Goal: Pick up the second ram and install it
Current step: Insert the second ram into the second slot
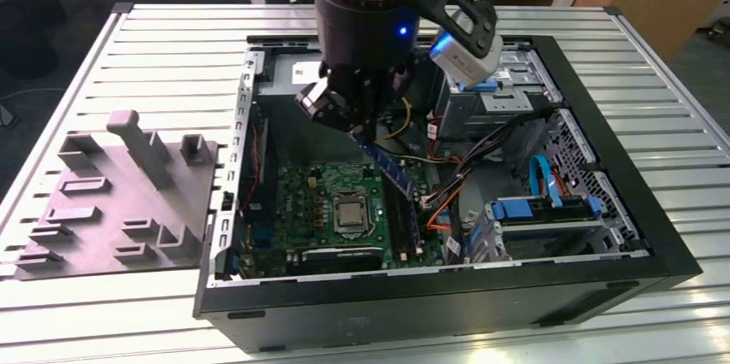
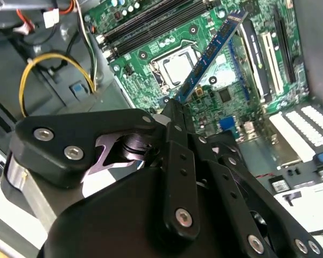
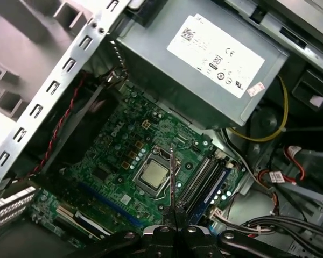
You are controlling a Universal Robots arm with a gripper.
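Observation:
My gripper (image 1: 362, 132) is shut on the second ram (image 1: 389, 169), a slim dark blue stick that hangs tilted inside the open computer case (image 1: 638, 210). It is held above the green motherboard (image 1: 314, 202). In the second wrist view the stick (image 2: 211, 52) reaches from the gripper (image 2: 175, 106) out over the board beside the CPU socket (image 2: 176, 67). The first wrist view has the stick edge-on (image 3: 172, 180), rising from the gripper (image 3: 174, 226) between the CPU socket (image 3: 153, 174) and the long black memory slots (image 3: 202, 180). The stick is clear of the slots.
A grey power supply (image 3: 204, 59) sits at the case's far end with yellow and red cables (image 3: 280, 123) beside it. Blue drive brackets (image 1: 536, 206) and drive bays fill the exterior view's right. A grey fixture block (image 1: 114, 193) lies on the slatted table on that view's left.

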